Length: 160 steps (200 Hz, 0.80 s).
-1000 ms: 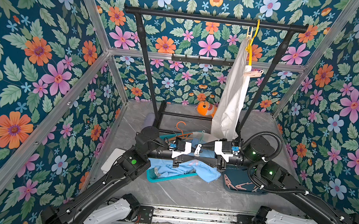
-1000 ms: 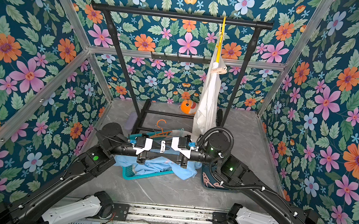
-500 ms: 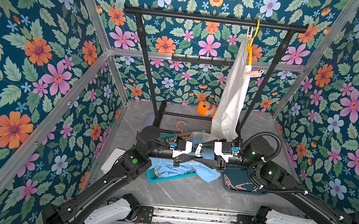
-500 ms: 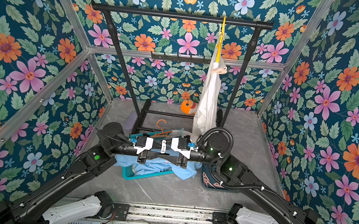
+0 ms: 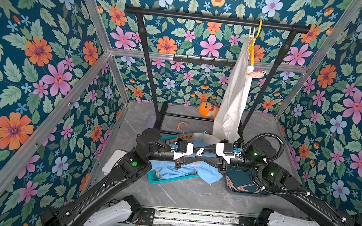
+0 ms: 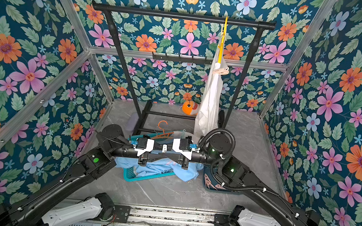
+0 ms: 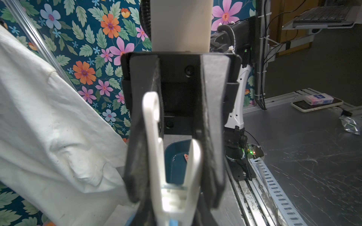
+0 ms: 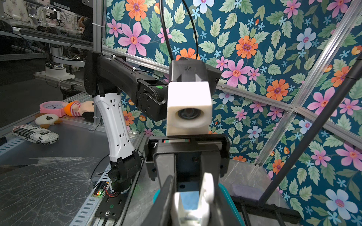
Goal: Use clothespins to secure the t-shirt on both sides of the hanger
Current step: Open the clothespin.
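Left wrist view: white clothespin between left gripper and right gripper; you cannot tell which clamps it.

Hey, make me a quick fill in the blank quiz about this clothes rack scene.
The t-shirt hangs on a ___ hanger.
The clipped clothespin is pale ___.
The midair clothespin between the left tool and right tool is ___.
The tray of spare clothespins lies by the ___ arm.
Missing words: yellow, pink, white, right.
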Tool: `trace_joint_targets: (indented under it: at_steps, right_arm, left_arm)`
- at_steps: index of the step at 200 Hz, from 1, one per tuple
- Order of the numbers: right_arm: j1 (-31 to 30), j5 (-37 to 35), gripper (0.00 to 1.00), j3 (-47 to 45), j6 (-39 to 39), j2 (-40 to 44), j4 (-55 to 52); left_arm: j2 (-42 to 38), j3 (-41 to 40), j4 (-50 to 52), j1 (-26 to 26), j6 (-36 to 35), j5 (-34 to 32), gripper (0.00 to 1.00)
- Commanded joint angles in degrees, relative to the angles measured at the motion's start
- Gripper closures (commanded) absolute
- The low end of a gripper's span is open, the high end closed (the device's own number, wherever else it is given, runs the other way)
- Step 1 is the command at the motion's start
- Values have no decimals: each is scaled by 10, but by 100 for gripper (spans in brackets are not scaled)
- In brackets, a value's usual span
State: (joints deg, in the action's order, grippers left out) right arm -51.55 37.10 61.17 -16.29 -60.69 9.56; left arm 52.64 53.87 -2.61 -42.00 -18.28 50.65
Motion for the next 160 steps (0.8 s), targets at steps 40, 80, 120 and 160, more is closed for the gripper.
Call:
trace_joint_targets:
  at_steps: [40,80,120,160]
  right_arm:
    - [0,-37,93,-22,-1,15,39]
    - [0,-88,100,-46,-4,37,48]
    - [0,-157,100,-95,-9,99,60]
    - [0,-180,100,-140,-3,172,44]
  left_arm:
    - [-20,-6,14,0,3,-57,0]
    - [-51,-18,41,0,8,-83,0]
    - [-91,-33,58,1,72,-236,0]
    - [-47,-13,117,10,57,-323,1]
